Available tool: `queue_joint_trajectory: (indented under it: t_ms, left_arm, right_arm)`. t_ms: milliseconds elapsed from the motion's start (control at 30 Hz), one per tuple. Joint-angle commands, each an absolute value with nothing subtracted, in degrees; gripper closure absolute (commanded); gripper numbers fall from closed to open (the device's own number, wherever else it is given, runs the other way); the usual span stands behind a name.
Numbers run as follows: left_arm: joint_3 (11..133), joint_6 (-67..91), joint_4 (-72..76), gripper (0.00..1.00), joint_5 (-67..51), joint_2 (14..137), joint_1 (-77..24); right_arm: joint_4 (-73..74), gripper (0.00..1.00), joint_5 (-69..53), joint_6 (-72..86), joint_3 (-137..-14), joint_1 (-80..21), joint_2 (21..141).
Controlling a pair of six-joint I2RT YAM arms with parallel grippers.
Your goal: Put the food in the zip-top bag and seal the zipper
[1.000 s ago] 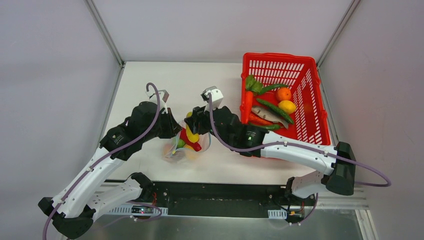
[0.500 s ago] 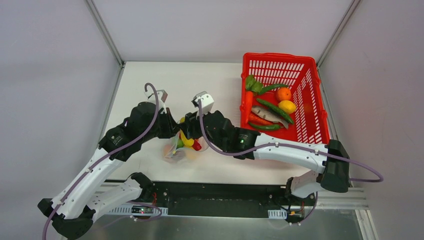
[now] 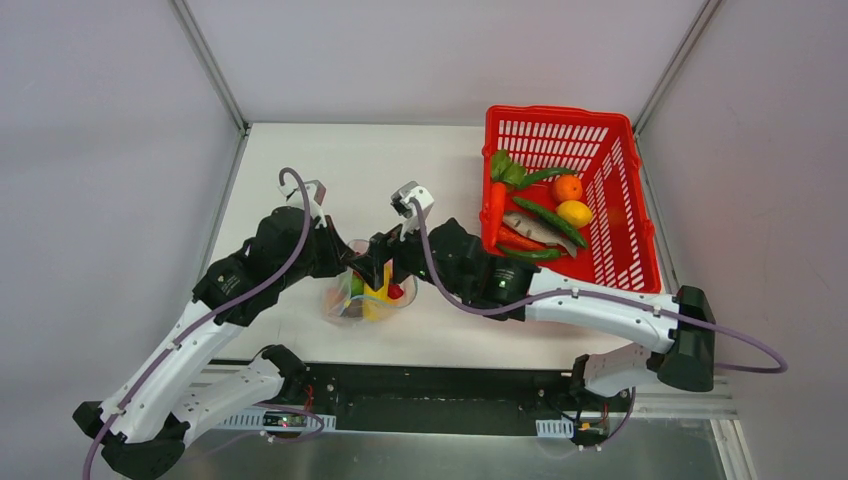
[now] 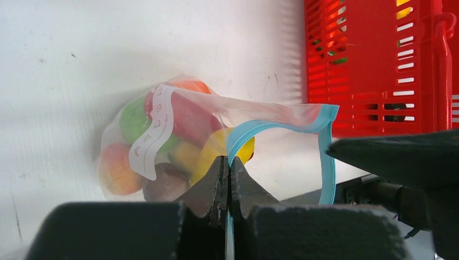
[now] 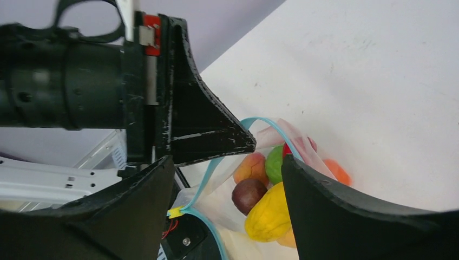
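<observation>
The clear zip-top bag [image 3: 345,303] lies on the table between my arms, its mouth held open. Its food shows in the right wrist view: a yellow piece [image 5: 268,216], a dark purple ball [image 5: 248,195], a peach ball [image 5: 250,167], a green piece [image 5: 275,162] and an orange ball [image 5: 336,170]. The bag [image 4: 178,124] has a white label [image 4: 151,141]. My left gripper [image 4: 228,165] is shut on the teal zipper [image 4: 270,126] at the near lip. My right gripper [image 5: 224,165] is open and empty just above the bag's mouth. Both grippers, left [image 3: 345,262] and right [image 3: 385,270], meet over the bag.
A red mesh basket [image 3: 560,112] stands at the back right with a carrot [image 3: 494,210], an orange [image 3: 566,187], a lemon [image 3: 574,213], green pods and a fish. It also shows in the left wrist view [image 4: 373,65]. Grey walls close in the table.
My right gripper has moved left over the bag's mouth. The yellow and red pieces seen by its fingers now lie lower, inside the bag. The left arm shifted slightly.
</observation>
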State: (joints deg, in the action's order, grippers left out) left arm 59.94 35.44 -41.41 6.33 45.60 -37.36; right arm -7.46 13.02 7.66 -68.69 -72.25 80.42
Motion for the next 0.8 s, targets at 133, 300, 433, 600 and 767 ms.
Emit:
queue_joint_trajectory:
  t_ms: [133,300,433,600,767]
  left_arm:
    - [62.2,35.6,-43.9,1.0,11.6,44.0,-35.9]
    - [61.5,34.8,-42.3,1.0,8.5,44.4,-35.7]
    - [60.7,35.2,-41.1,1.0,7.3,45.0,-35.7]
    - [59.7,35.5,-39.8,1.0,6.7,44.9,-35.7]
    - [59.1,35.6,-38.9,1.0,5.1,45.6,-35.7]
  right_arm:
    - [-2.9,0.26,18.9,8.9,-69.5,-71.4,71.2]
    - [11.6,0.25,31.7,12.1,-69.8,-64.9,64.8]
    - [26.9,0.25,27.8,18.0,-69.7,-51.5,60.3]
    - [49.5,0.22,21.3,19.1,-71.9,-33.6,60.2]
    - [58.1,0.15,15.0,18.3,-68.2,-19.9,62.2]
